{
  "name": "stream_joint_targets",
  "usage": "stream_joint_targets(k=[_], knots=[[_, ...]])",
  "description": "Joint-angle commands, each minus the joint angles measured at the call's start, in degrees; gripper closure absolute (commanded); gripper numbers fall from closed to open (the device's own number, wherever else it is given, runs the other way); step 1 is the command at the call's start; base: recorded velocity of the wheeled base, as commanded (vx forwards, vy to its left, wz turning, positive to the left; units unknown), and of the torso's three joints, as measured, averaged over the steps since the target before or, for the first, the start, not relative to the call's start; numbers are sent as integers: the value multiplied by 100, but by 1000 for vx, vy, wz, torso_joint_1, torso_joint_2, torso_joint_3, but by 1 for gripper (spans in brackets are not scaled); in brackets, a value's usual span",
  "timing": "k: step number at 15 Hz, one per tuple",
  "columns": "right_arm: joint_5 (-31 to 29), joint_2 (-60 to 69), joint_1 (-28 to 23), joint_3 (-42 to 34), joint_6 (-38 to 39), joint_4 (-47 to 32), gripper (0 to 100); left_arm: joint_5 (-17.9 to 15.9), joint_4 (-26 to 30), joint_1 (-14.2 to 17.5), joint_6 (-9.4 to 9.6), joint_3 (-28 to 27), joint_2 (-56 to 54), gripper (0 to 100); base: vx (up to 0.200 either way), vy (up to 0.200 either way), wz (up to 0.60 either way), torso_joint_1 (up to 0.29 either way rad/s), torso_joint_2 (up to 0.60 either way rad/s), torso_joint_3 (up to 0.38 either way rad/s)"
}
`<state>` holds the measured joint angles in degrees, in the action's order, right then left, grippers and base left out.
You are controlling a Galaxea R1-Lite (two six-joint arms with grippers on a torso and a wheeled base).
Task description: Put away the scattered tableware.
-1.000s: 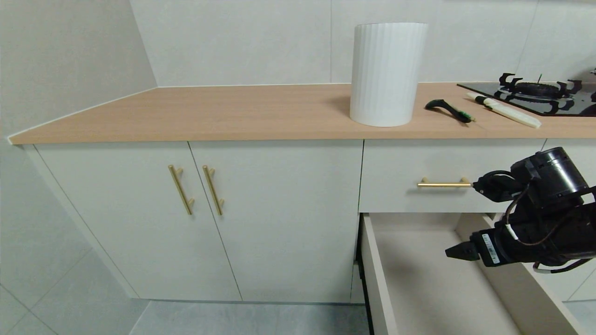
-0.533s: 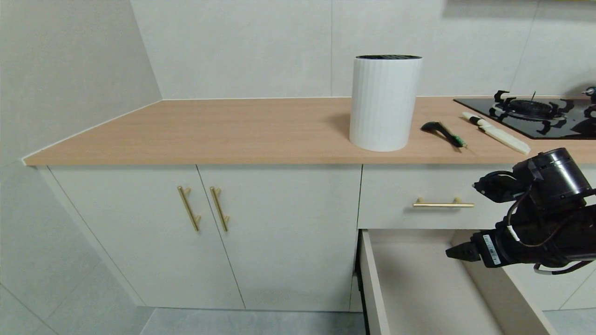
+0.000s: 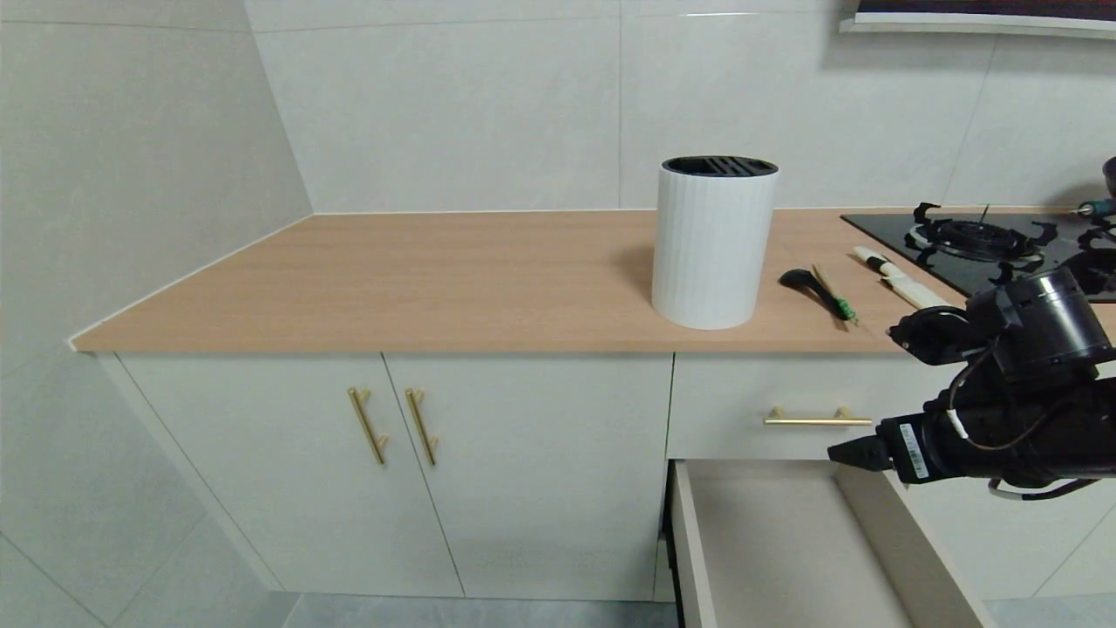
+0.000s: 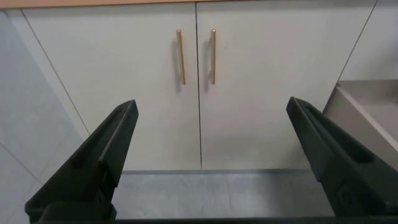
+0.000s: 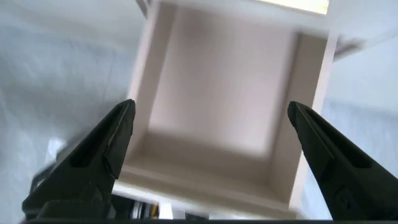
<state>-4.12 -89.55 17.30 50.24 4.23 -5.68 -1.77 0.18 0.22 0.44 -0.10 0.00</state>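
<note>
A black spoon [image 3: 806, 282], a thin green-tipped stick [image 3: 837, 303] and a white-handled utensil [image 3: 898, 279] lie on the wooden counter, right of a tall white ribbed holder [image 3: 713, 244] with a slotted black top. Below them a drawer [image 3: 689, 541] stands pulled out, with nothing inside. My right gripper [image 3: 841, 453] hangs over this drawer [image 5: 205, 180], open [image 5: 209, 112] and holding nothing. My left gripper [image 4: 211, 109] is open too, low down and facing the double cabinet doors [image 4: 196, 56].
A black gas hob [image 3: 976, 240] occupies the counter's right end. The upper drawer with a gold handle [image 3: 815, 420] is closed above the open one. Double doors with gold handles [image 3: 392, 427] sit to the left. The counter's left half is bare wood.
The whole head view has shifted: the counter sits lower in the picture and the holder's black top now shows. My right gripper still hangs over the open drawer.
</note>
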Motion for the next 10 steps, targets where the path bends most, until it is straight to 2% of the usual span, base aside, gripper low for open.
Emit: stream_joint_targets(k=[1, 3, 7, 10], knots=[[-1, -45, 2, 4, -10, 173, 0, 1, -1, 4, 0, 1, 0, 0, 0, 0, 0, 32, -71, -41], [-27, -212, 37, 329, -45, 621, 0, 1, -1, 4, 0, 1, 0, 0, 0, 0, 0, 0, 0, 0], [-520, -818, 19, 1717, 306, 542, 0, 1, -1, 4, 0, 1, 0, 0, 0, 0, 0, 0, 0, 0], [-792, -1205, -16, 2157, 746, 533, 0, 1, -1, 4, 0, 1, 0, 0, 0, 0, 0, 0, 0, 0]])
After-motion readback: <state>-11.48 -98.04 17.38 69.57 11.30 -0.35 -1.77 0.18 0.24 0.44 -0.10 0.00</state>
